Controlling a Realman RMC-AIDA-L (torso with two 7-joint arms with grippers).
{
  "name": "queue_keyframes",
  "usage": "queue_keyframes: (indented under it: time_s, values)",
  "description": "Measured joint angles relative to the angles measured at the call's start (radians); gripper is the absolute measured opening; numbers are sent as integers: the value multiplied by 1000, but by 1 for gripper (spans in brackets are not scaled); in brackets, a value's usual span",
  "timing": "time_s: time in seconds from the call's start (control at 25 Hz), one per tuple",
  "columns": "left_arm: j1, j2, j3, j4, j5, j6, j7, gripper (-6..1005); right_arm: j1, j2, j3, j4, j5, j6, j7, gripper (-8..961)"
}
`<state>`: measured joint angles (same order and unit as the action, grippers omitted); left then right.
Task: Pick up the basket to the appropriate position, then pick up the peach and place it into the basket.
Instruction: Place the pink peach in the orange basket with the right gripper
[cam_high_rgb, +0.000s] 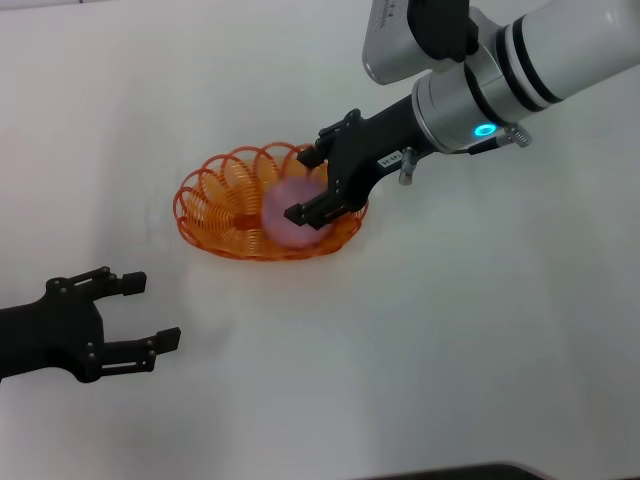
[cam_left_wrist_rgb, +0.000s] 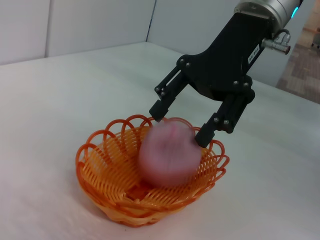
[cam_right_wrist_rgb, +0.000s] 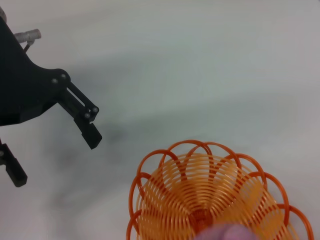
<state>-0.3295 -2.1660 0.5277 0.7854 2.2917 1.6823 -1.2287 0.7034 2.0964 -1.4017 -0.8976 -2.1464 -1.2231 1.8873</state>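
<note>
The orange wire basket (cam_high_rgb: 212, 203) sits on the white table, left of centre. The pink peach (cam_high_rgb: 288, 215) is inside it, toward its right side. My right gripper (cam_high_rgb: 308, 185) is just above the peach with its jaws open and one finger on each side of it. In the left wrist view the fingers (cam_left_wrist_rgb: 204, 136) stand at the top of the blurred peach (cam_left_wrist_rgb: 169, 156), over the basket (cam_left_wrist_rgb: 100, 167). The right wrist view shows the basket (cam_right_wrist_rgb: 200, 185) and a sliver of peach (cam_right_wrist_rgb: 230, 233). My left gripper (cam_high_rgb: 155, 312) is open and empty near the front left, apart from the basket.
The white table (cam_high_rgb: 450, 350) carries nothing else. My right arm reaches in from the upper right. The left gripper (cam_right_wrist_rgb: 55, 157) also shows in the right wrist view, to one side of the basket.
</note>
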Motion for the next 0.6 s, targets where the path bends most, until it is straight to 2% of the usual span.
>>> queue_keyframes:
  time_s: [0.2,0.28,0.44,0.6]
  values:
    - [1,0,0,0,0,0,0,884,-4,1,0,0,6,-1,-6,758]
    - [2,0,0,0,0,0,0,884,-14,0,3,0,32,-6,-28,823]
    - [2,0,-10,-3,0,2,0,884,-74,-7,48,-12,119,-36,-120,952]
    - [-2,1,-27,-11,0,8,0,884,-162,-9,193,-19,199,-111,-269,946]
